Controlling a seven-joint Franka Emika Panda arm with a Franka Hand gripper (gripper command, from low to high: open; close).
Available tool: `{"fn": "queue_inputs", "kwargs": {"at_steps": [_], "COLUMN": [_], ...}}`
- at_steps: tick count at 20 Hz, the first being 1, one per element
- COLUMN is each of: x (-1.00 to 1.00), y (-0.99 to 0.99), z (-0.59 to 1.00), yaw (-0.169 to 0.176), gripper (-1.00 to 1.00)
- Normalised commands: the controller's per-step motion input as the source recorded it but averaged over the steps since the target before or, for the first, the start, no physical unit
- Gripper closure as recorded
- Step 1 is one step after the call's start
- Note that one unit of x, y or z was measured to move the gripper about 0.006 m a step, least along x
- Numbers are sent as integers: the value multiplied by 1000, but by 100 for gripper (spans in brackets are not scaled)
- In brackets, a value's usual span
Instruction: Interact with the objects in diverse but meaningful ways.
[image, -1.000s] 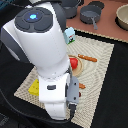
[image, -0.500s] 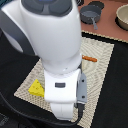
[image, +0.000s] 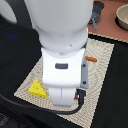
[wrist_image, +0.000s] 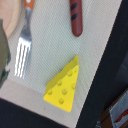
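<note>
Two views, and the arm (image: 62, 50) eats most of the exterior one: white housing fills the upper and centre of the frame, black cable looping off its lower end toward the bottom left. Fingers not visible in either view, so cannot tell if they're spread or pressed together. Yellow holed cheese wedge (image: 37, 88) sits flat on the woven placemat (image: 100, 65) at the lower left of the exterior frame, just beside the arm housing, near the mat's edge; the wrist view shows the same wedge (wrist_image: 63, 85) lying flat in the lower centre, nothing touching it. Thin brown sausage (wrist_image: 75, 18) lies at the top centre of the wrist frame, apart from the cheese. Fork (wrist_image: 21, 51) with metal tines sits at the left of the wrist frame, orange handle end at the top left. Orange bit (image: 90, 58) pokes out from behind the arm at centre right of the exterior frame. Mat rests on a dark surface (image: 112, 100). Tan bowl-like rim (image: 123, 17) at the upper right corner, blurry.
</note>
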Motion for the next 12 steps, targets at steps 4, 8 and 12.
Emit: {"fn": "queue_inputs", "kwargs": {"at_steps": [4, 8, 12], "x": [-6, -11, -7], "y": [1000, 1000, 984], "z": [0, -6, -47], "yaw": [-15, -22, -42], "gripper": [-100, -100, -100]}}
